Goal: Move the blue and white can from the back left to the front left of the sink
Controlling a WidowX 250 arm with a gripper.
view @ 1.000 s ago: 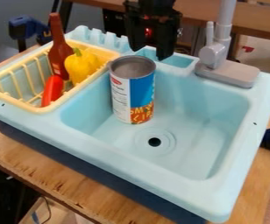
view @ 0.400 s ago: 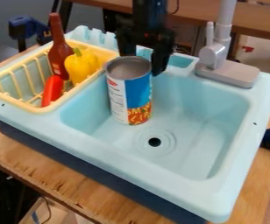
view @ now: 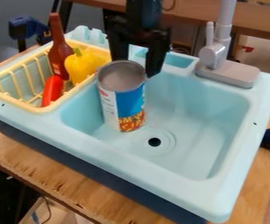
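Wooden table [view: 49, 179] under a toy sink [view: 161, 183]
From my remote station, I can see light-brown wood with visible grain and dark marks along the front; the light-blue sink unit, dark blue underneath, sits directly on it, angled across my view.

arm [view: 143, 13] — cut off above, fine print [view: 108, 107] on can [view: 133, 103] — illegible

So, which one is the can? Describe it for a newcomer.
Start at the light blue sink and look in its basin, beside the yellow rack. The can is there by the gripper: a grey-topped cylinder with a blue-and-white label, unlike the dark red bottle and yellow pepper in the rack.
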